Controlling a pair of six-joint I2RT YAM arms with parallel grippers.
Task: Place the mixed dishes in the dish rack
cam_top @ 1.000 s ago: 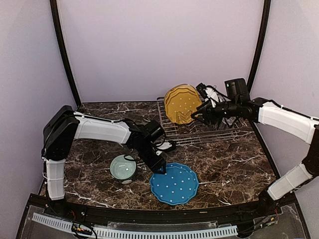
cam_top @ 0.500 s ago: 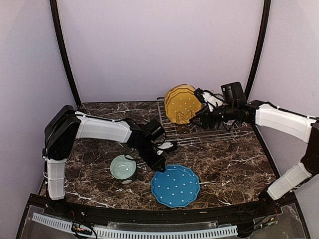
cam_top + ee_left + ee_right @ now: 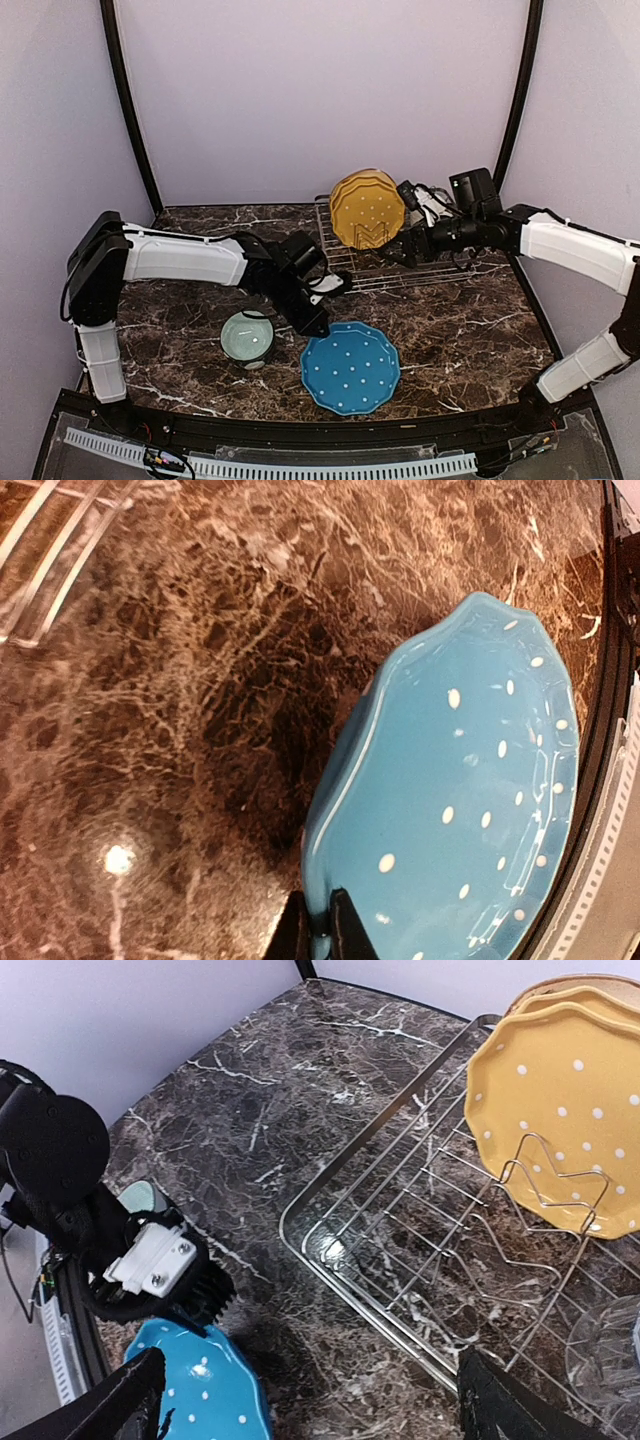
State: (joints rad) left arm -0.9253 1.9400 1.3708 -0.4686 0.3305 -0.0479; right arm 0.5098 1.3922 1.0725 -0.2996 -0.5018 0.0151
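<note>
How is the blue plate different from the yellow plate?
The blue plate is blue and the yellow plate is yellow. The blue plate lies low over the table, its rim pinched by the left gripper; the yellow plate stands upright in the dish rack with nothing holding it. Both have white dots and wavy edges.
</note>
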